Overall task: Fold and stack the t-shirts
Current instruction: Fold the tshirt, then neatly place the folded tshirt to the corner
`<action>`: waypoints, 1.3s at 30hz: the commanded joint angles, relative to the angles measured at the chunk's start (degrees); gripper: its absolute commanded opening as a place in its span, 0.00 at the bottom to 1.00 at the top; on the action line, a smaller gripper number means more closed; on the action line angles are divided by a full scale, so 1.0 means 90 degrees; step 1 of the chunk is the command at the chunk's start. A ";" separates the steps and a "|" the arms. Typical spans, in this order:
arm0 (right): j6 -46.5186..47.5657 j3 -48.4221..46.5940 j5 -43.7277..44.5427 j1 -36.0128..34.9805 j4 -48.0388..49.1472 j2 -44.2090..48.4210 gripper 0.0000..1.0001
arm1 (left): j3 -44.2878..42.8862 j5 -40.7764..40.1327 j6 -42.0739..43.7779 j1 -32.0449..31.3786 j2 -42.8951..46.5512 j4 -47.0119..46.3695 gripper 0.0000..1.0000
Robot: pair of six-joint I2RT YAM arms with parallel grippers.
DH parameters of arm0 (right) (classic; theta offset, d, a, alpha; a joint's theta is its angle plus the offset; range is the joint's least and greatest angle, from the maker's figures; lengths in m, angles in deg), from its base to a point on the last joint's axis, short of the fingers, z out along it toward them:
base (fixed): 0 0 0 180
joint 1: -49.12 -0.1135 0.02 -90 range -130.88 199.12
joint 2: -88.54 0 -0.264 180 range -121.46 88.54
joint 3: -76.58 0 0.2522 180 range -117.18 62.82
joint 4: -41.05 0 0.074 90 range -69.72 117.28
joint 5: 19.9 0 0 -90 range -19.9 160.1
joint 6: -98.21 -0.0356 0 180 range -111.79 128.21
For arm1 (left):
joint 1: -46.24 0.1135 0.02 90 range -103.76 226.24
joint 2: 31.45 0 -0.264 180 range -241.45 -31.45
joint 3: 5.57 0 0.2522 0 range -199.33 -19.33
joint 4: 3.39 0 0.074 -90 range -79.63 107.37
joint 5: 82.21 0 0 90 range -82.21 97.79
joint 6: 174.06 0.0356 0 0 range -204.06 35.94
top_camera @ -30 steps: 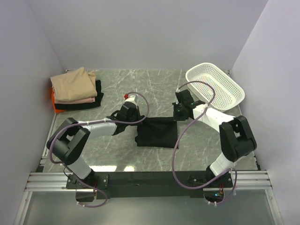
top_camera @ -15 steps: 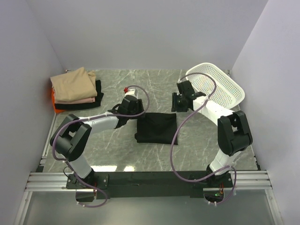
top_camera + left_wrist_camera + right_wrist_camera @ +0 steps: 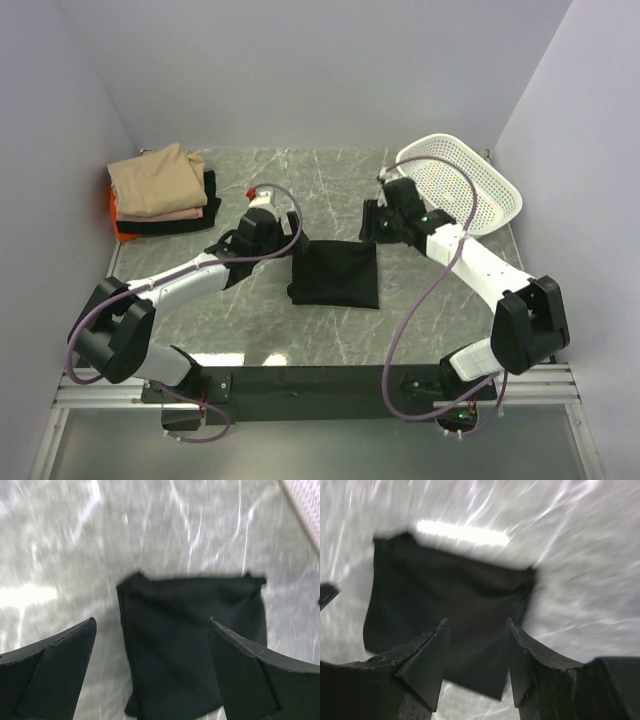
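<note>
Left tool point(image 3: 152, 624) and right tool point(image 3: 477, 622), both spread, seemingly empty, flank the black t-shirt point(image 3: 335, 275).

Centre t-shirt point(image 3: 335, 275) is being shown as plain black. Stacked items are being shown as tan t-shirt point(image 3: 155, 180), pale pink t-shirt point(image 3: 175, 214), black stacked t-shirt point(image 3: 210, 190) and orange t-shirt point(image 3: 121, 222). Basket point(image 3: 460, 185) is being shown as white and perforated. Table point(image 3: 330, 180) is being shown as grey marble, white-veined. Left arm point(image 3: 180, 283) and right arm point(image 3: 480, 265) are being shown as white and black, cables point(image 3: 390, 345) as purple.
</note>
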 commanded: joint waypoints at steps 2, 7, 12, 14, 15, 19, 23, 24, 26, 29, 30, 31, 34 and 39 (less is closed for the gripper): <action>-0.0234 0.0831 -0.0565 -0.0551 0.0395 0.0264 0.55 | 0.0721 0.0867 -0.0193 0.0015 0.0365 -0.0444 0.99; -0.0498 0.1408 -0.0616 -0.0787 0.0747 0.0089 0.55 | 0.1259 0.1170 -0.0388 0.0025 0.0493 -0.0825 0.99; -0.0586 0.1643 -0.0508 -0.0787 0.0914 -0.0330 0.54 | 0.1551 0.1306 -0.0554 0.0025 0.0668 -0.0864 0.99; -0.0605 0.1711 -0.0537 -0.0787 0.0982 -0.0506 0.54 | 0.1669 0.1434 -0.0623 0.0025 0.0688 -0.1088 0.99; -0.0644 0.1760 -0.0537 -0.0797 0.1031 -0.0652 0.54 | 0.1767 0.1531 -0.0681 0.0025 0.0669 -0.1157 0.99; -0.0713 0.1838 -0.0498 -0.0797 0.1148 -0.0907 0.54 | 0.1865 0.1630 -0.0789 0.0015 0.0386 -0.1430 1.00; -0.0732 0.1877 -0.0362 -0.0797 0.1100 -0.0927 0.54 | 0.1895 0.1659 -0.0848 0.0015 0.0103 -0.1616 0.99; -0.0732 0.1897 -0.0342 -0.0787 0.1090 -0.0907 0.54 | 0.1924 0.1688 -0.0896 0.0015 0.0063 -0.1675 0.99; -0.0732 0.1917 -0.0303 -0.0797 0.1090 -0.0907 0.54 | 0.1943 0.1863 -0.0955 0.0025 -0.0063 -0.1840 0.99; -0.0761 0.1936 -0.0322 -0.0797 0.1109 -0.0936 0.54 | 0.1953 0.1990 -0.1101 0.0015 -0.0326 -0.2114 0.99; -0.0771 0.1956 -0.0342 -0.0797 0.1109 -0.0937 0.54 | 0.1963 0.2010 -0.1160 0.0015 -0.0386 -0.2192 0.99; -0.0771 0.1956 -0.0332 -0.0797 0.1119 -0.0927 0.54 | 0.1982 0.2030 -0.1199 0.0015 -0.0444 -0.2289 0.99; -0.0771 0.1965 -0.0332 -0.0806 0.1080 -0.0868 0.54 | 0.2138 0.2215 -0.1414 -0.0034 -0.0649 -0.2728 0.99; -0.0771 0.1965 -0.0332 -0.0826 0.1041 -0.0722 0.54 | 0.1993 0.2196 -0.1551 -0.0258 -0.1167 -0.2954 0.99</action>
